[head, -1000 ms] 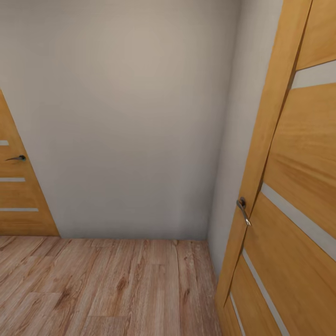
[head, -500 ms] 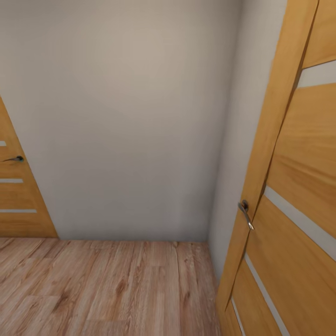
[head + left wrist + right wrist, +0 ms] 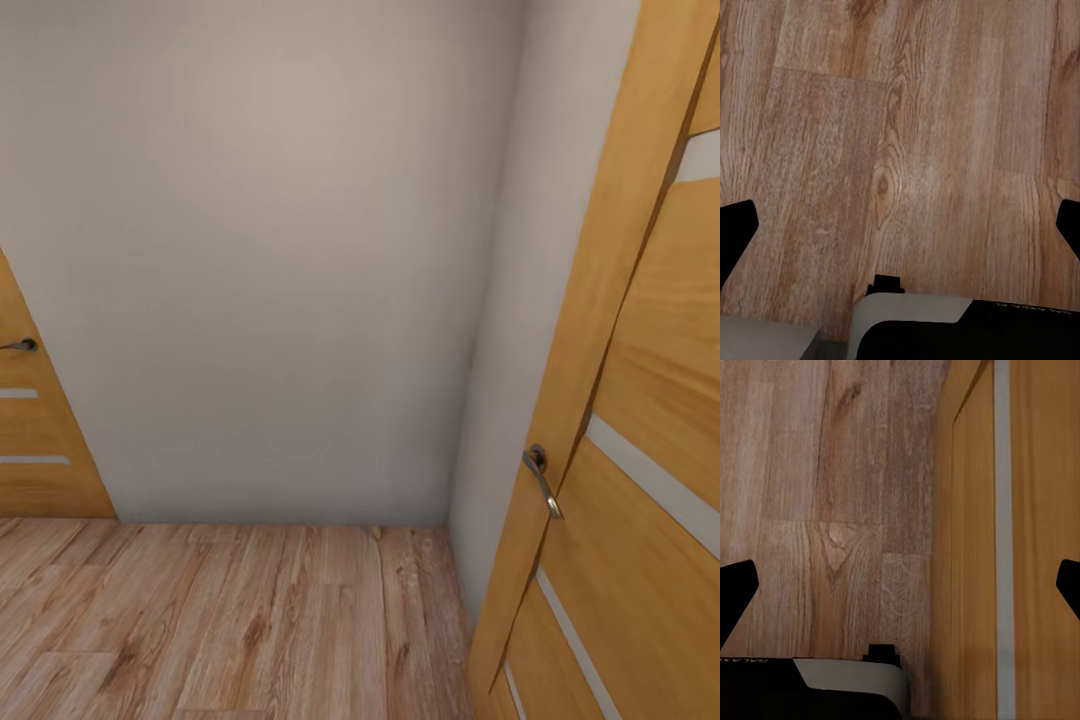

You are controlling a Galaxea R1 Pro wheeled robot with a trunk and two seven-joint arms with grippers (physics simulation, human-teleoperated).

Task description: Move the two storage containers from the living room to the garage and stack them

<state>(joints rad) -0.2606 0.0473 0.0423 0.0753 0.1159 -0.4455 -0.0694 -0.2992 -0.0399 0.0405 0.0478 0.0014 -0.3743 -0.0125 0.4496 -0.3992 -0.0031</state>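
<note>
Head faces wall corner [image 3: 455, 520]; wrists near plank floor [image 3: 930, 135]

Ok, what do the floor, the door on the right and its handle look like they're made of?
The floor looks like wood-plank laminate or timber: brown boards with grain, knots and seams, matte. The right door looks like honey-coloured wood veneer with pale inset strips, possibly frosted glass, lightly satin. Its lever handle looks like brushed metal, grey with a dull sheen.

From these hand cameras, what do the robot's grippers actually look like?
Each gripper, left and right, has two plain black fingertips poking in from the picture's sides. Behind them sits a black body with a pale grey-white cover, bearing small faint lettering too blurred to read.
</note>
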